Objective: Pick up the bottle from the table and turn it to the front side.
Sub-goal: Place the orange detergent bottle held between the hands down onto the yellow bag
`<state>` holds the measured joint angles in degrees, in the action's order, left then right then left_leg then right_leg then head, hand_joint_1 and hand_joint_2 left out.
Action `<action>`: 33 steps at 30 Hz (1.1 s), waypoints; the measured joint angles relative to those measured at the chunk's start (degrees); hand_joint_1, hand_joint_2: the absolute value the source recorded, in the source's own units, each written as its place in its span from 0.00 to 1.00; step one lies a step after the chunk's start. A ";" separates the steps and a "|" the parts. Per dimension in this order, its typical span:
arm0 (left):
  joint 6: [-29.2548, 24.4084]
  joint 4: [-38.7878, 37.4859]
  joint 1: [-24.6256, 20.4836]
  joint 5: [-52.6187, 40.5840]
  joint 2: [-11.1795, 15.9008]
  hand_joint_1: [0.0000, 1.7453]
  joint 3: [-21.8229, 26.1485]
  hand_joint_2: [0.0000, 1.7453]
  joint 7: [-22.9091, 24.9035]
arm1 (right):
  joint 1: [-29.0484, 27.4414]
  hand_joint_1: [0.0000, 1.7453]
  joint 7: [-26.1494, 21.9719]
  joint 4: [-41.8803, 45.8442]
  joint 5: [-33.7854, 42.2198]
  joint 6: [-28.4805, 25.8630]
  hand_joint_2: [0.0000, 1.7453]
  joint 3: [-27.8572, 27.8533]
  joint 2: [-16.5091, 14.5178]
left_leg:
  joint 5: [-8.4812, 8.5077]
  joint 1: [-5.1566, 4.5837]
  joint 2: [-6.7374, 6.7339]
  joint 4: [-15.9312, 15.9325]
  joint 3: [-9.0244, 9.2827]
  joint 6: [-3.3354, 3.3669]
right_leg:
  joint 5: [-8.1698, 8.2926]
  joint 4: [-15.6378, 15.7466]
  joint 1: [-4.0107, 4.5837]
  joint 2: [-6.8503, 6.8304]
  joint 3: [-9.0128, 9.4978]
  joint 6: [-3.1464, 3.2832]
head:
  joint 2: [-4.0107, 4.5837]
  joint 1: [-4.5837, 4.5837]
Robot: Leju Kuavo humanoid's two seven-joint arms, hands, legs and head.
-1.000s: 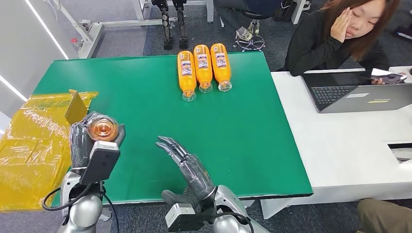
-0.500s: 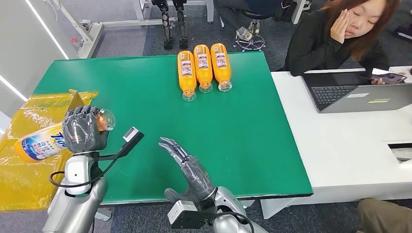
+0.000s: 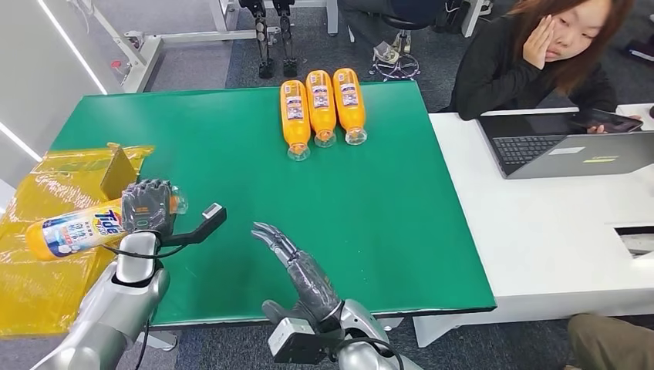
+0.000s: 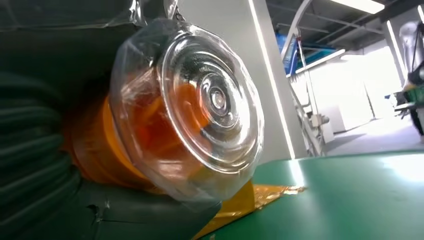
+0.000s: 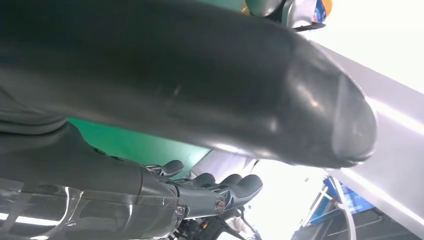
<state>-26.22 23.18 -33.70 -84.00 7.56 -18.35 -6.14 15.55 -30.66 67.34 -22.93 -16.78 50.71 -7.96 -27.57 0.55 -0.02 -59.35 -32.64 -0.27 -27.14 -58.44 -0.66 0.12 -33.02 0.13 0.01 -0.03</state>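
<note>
- Left hand (image 3: 146, 206): fingers wrapped round the neck end of an orange bottle (image 3: 73, 229), held lying sideways above the table's left edge.
- Bottle label faces up, blue and white with "Tide" lettering; body full of orange liquid, clear cap end poking out past the fingers toward the table middle.
- Seen close from the left wrist: clear ribbed cap (image 4: 200, 105) with orange behind it, dark fingers (image 4: 35, 165) closed beneath.
- Right hand (image 3: 297, 258): holds nothing, fingers stretched out and slightly apart, raised over the near part of the green table (image 3: 385, 216).
- Three more orange bottles (image 3: 321, 108) lie side by side, touching, at the far edge of the table, caps toward the robot, labels up.
- Yellow plastic-wrapped box (image 3: 46, 254) sits on the left part of the table, under the held bottle's base end.
- Open laptop (image 3: 563, 150) on the white desk (image 3: 540, 247) to the right, a seated person (image 3: 532, 62) behind it.
</note>
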 joint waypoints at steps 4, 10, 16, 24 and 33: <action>1.81 -2.02 -0.66 0.00 1.19 0.00 -0.45 1.00 1.12 | -0.27 0.00 0.32 0.10 0.01 0.21 0.00 0.06 0.26 | 0.00 0.00 -0.01 0.00 -0.01 -0.01 | 0.00 0.00 0.00 0.01 -0.02 0.00 | 0.00 0.01; 3.17 -3.70 -1.10 0.00 2.86 0.00 -1.84 1.00 2.26 | -0.89 0.00 1.24 0.67 -0.14 1.08 0.00 0.09 0.45 | 0.01 0.00 -0.01 0.01 -0.02 -0.01 | 0.00 -0.01 0.00 0.01 -0.03 0.00 | 0.01 0.01; 3.37 -4.58 -1.23 0.00 3.59 0.00 -2.17 1.00 3.01 | -1.14 0.00 1.83 1.37 -0.37 2.03 0.00 0.10 0.53 | 0.01 0.00 -0.01 0.01 -0.03 -0.01 | 0.00 -0.01 0.00 0.01 -0.04 0.01 | 0.00 0.01; 3.68 -4.65 -1.22 0.00 4.37 0.00 -3.10 1.00 3.41 | -1.63 0.00 2.42 2.25 -1.14 2.27 0.00 0.15 0.56 | 0.01 0.00 -0.01 0.01 -0.04 -0.01 | 0.00 -0.01 0.01 0.00 -0.04 0.01 | 0.01 0.01; 1.70 -4.07 -1.11 0.09 4.41 0.00 -4.10 1.00 1.32 | -3.65 0.00 4.34 4.54 -4.44 2.60 0.00 -0.09 0.72 | 0.01 0.00 -0.01 0.00 -0.04 -0.01 | 0.00 -0.01 0.01 0.00 -0.05 0.01 | 0.01 0.01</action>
<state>-24.52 19.12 -34.81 -83.90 11.97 -22.45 -4.82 11.91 -26.32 71.88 -27.38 -14.19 50.63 -7.23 -27.56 0.55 -0.02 -59.35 -32.68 -0.28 -27.14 -58.45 -0.65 0.11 -33.07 0.14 0.02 -0.02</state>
